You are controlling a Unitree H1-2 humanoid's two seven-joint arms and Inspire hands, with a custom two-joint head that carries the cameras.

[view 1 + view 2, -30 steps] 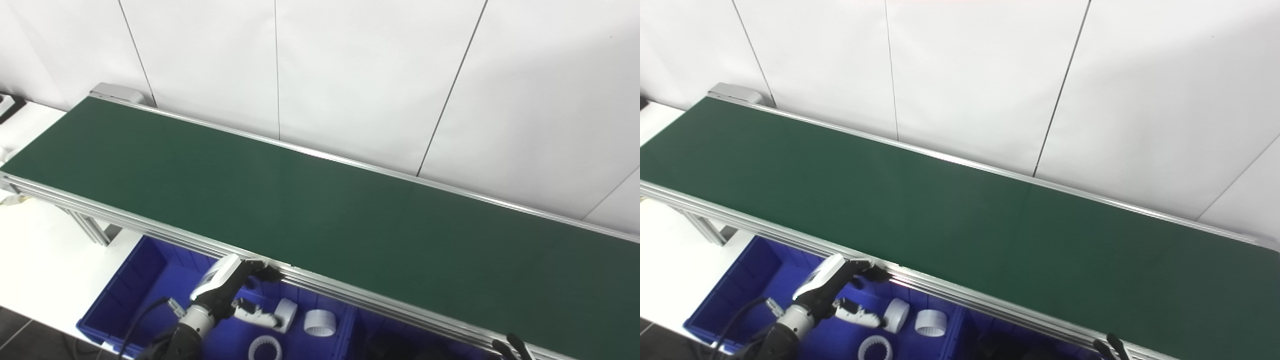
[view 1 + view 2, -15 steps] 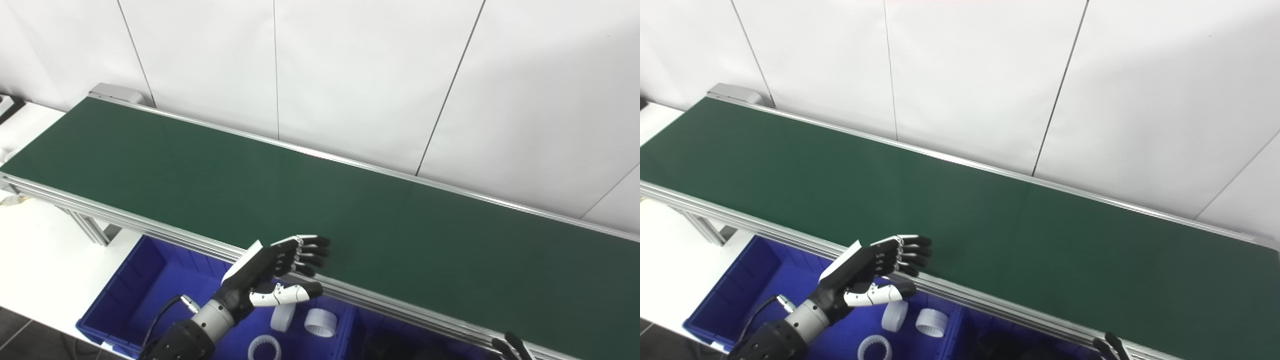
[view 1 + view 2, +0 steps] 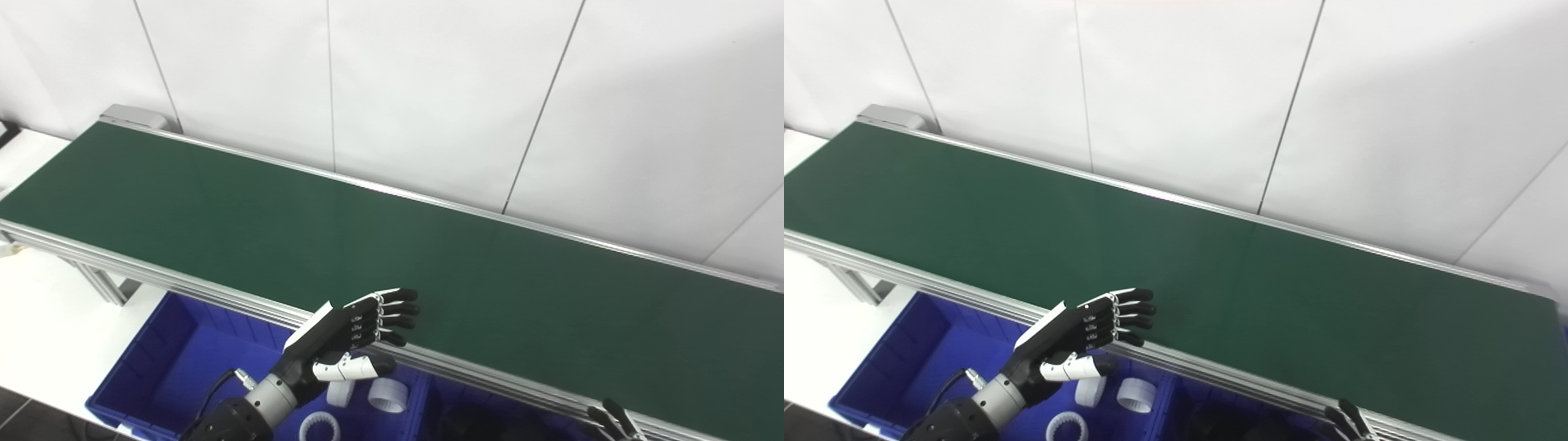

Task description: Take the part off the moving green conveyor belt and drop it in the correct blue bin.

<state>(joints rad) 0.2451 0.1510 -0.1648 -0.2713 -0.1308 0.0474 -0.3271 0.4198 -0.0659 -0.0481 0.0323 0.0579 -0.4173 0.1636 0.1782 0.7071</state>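
No part on the green belt point(image 3: 392, 257) right now, it's bare end to end. Left hand point(image 3: 343, 334) is empty, fingers stretched out and close together, hovering over the belt's near rail above the blue bin point(image 3: 171, 367), where white ring parts point(image 3: 386, 395) sit. Right hand point(image 3: 612, 422) barely pokes in; can't tell its state. I'd hold the left hand low, wait, then grab quickly.
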